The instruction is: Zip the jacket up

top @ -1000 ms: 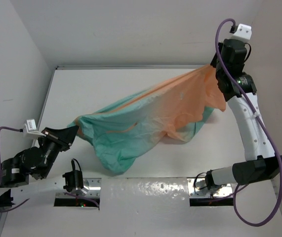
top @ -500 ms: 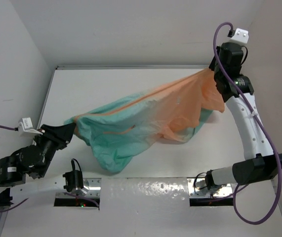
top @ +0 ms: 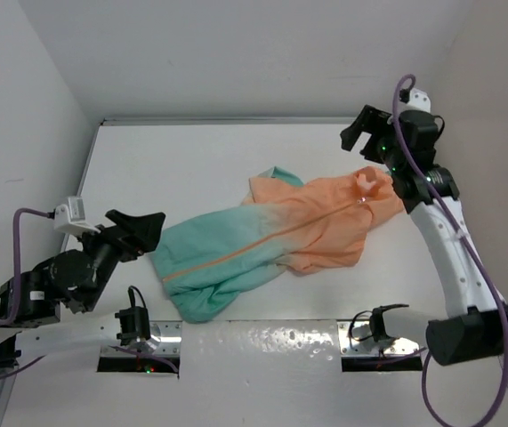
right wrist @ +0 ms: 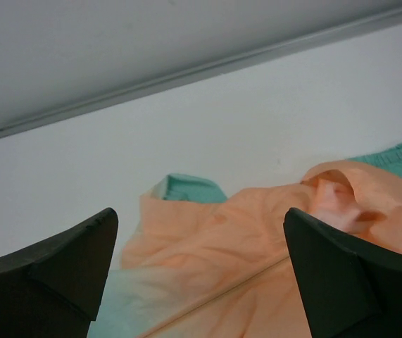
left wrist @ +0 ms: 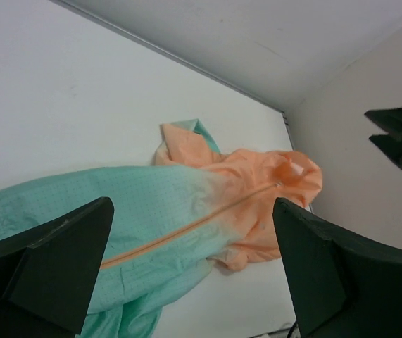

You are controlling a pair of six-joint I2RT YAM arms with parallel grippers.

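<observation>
The jacket point(top: 271, 236) lies crumpled on the white table, mint-teal end toward the left, peach-orange end with the hood point(top: 374, 182) toward the right. Its orange zipper point(top: 262, 242) runs diagonally along the top and looks closed up to the collar. My left gripper point(top: 138, 227) stands open just left of the teal hem, holding nothing. In the left wrist view the left gripper point(left wrist: 192, 204) frames the jacket point(left wrist: 186, 211) lying beyond its fingers. My right gripper point(top: 360, 133) hangs open above the hood, empty. The right gripper point(right wrist: 201, 211) looks down on the orange jacket point(right wrist: 257, 267).
White walls close in the table point(top: 191, 160) at the back and on both sides. The arm bases point(top: 138, 329) sit at the near edge. The right gripper's black fingers point(left wrist: 398, 134) show at the right edge of the left wrist view.
Both grippers opened and let go of the jacket. It dropped from being stretched between them and now lies on the table. The right gripper moved left and lower.
</observation>
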